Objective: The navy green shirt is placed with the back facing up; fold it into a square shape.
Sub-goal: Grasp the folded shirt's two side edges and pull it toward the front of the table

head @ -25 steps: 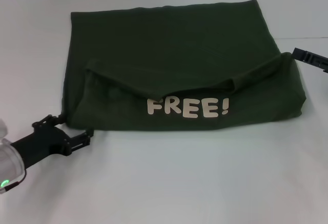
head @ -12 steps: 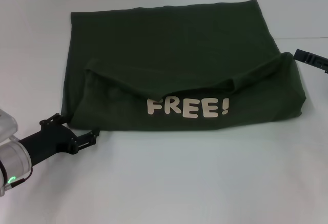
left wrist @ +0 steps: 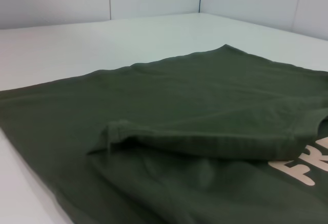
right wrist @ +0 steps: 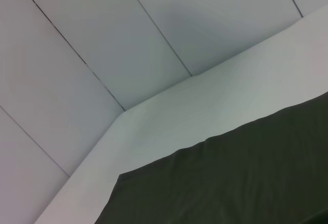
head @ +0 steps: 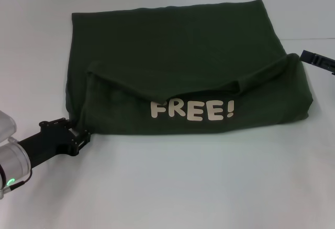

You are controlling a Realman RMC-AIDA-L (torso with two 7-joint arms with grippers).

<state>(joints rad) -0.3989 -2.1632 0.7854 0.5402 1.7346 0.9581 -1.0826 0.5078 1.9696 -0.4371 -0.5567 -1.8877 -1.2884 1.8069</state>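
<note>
The navy green shirt (head: 172, 45) lies flat on the white table (head: 183, 187). Its near part is folded back, so the white "FREE!" lettering (head: 191, 110) faces up. My left gripper (head: 81, 134) is low on the table at the shirt's near left corner, its tip touching the cloth edge. My right gripper (head: 310, 57) shows only partly at the right border, beside the raised right end of the fold. The left wrist view shows the shirt (left wrist: 205, 106), the fold's edge and part of the lettering (left wrist: 305, 165). The right wrist view shows the shirt (right wrist: 246, 183) from low down.
The white table extends in front of the shirt and to its left. Grey wall panels (right wrist: 128, 39) stand behind the table. No other objects are in view.
My left gripper has begun to close at the shirt's near left corner. The right gripper has hardly moved. The shirt lies as before.
</note>
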